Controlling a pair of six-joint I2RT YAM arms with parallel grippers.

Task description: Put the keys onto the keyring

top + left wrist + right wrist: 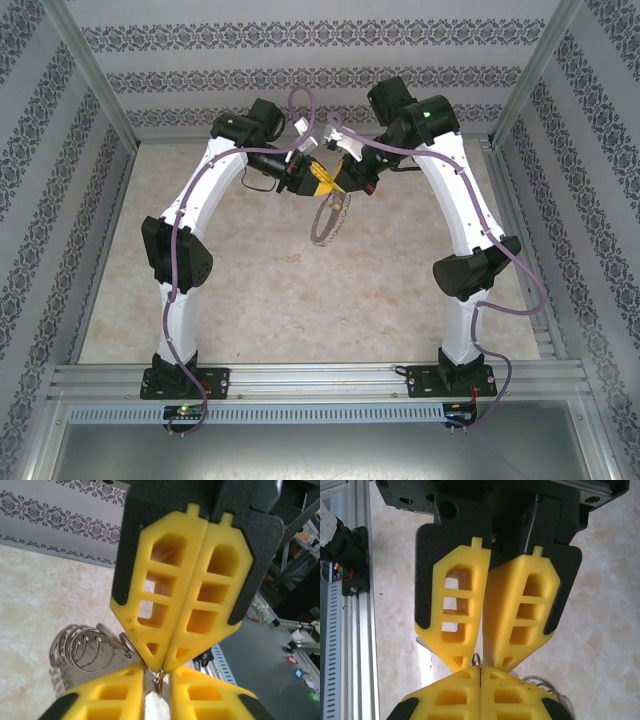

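My grippers met tip to tip over the far middle of the table (pixel 250 300), well apart from the side posts (pixel 95 90) and near rail (pixel 320 378). My right gripper (pixel 480 675) was pressed together. My left gripper (pixel 157 692) was nearly so around thin metal, and I could not tell its grip. The keyring (pixel 327 222) hung just beneath them. The top was pale and marbled, the walls (pixel 320 60) patterned.

**Marbled tabletop in an aluminium frame**

The table (pixel 250 300) has a pale beige, marbled top. An aluminium rail (pixel 320 378) runs along its 6 o'clock edge. It carries the left arm base (pixel 180 380) at 7 o'clock and the right arm base (pixel 465 378) at 5 o'clock. A slim metal strip (pixel 105 250) borders the 9 o'clock side, and a ribbed side rail (pixel 525 250) borders the 3 o'clock side.
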